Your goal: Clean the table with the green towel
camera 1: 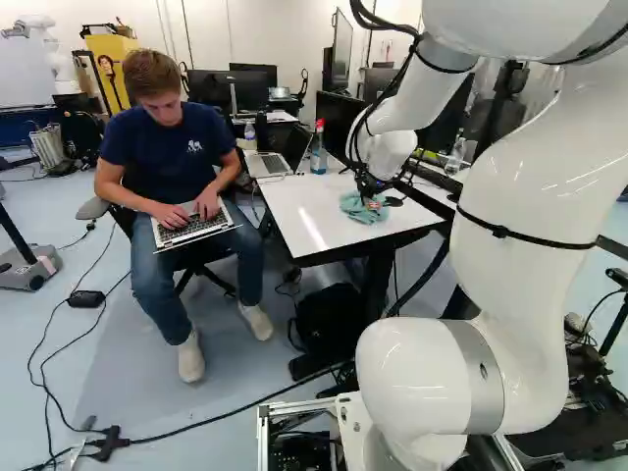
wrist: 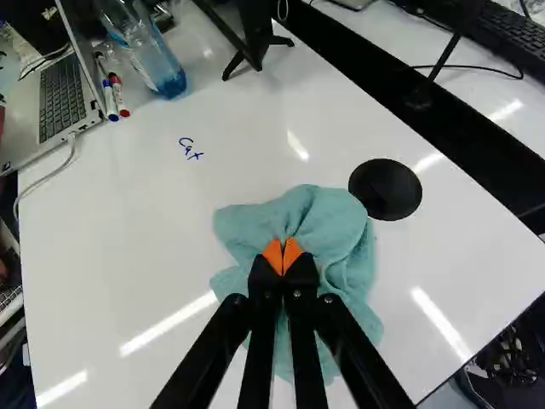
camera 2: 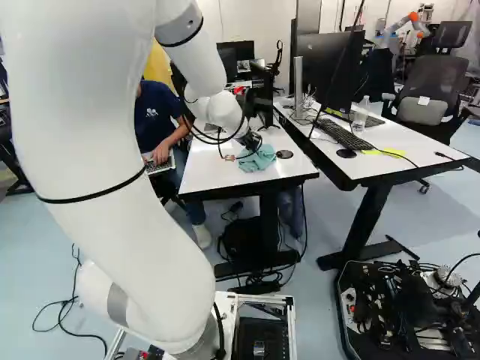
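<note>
The gripper (camera 2: 253, 145) reaches down to the white table at its near part, over the crumpled green towel (camera 2: 262, 159). In the wrist view the two orange-padded fingers of the gripper (wrist: 283, 256) stand together, shut on a fold of the towel (wrist: 341, 234); creases spread out from their tips. The bunched cloth lies on the white tabletop (wrist: 111, 256), beside the round black disc (wrist: 385, 189). Small blue handwriting (wrist: 191, 149) is on the tabletop ahead of the gripper, apart from the cloth. Part of the towel is hidden under the fingers.
At the table's far end are a laptop (wrist: 64, 98), markers (wrist: 117, 95), a bottle (wrist: 149, 55) and a monitor stand (wrist: 247, 38). A person sits left of the table. A second desk (camera 2: 375, 150) with monitor and keyboard adjoins its right side. Another robot (camera 1: 44, 49) stands far back.
</note>
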### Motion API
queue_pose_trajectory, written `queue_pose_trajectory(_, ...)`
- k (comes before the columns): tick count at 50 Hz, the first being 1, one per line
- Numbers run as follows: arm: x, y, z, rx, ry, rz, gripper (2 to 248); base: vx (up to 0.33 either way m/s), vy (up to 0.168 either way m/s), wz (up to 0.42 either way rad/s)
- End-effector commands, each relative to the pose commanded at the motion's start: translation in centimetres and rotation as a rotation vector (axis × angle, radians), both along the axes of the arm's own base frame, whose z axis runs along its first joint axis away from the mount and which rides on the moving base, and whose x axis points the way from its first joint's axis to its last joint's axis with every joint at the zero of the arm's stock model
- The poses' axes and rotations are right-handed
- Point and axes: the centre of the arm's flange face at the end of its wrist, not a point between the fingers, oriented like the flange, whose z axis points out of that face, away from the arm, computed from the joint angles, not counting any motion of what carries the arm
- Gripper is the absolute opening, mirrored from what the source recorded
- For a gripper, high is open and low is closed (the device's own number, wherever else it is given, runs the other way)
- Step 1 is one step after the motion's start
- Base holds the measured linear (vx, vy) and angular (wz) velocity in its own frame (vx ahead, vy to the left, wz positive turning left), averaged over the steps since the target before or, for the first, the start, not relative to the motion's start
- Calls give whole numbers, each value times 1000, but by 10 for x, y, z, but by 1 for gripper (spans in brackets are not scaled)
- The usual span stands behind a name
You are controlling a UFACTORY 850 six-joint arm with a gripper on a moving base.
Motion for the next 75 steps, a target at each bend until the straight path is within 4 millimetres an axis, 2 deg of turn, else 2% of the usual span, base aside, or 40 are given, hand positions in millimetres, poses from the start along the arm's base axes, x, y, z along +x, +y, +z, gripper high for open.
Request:
queue_pose_trajectory(58,-6,2,-5,30,88,10,22,0,0,0)
queue_pose_trajectory(75,5,-12,-6,30,84,-14,22,0,0,0)
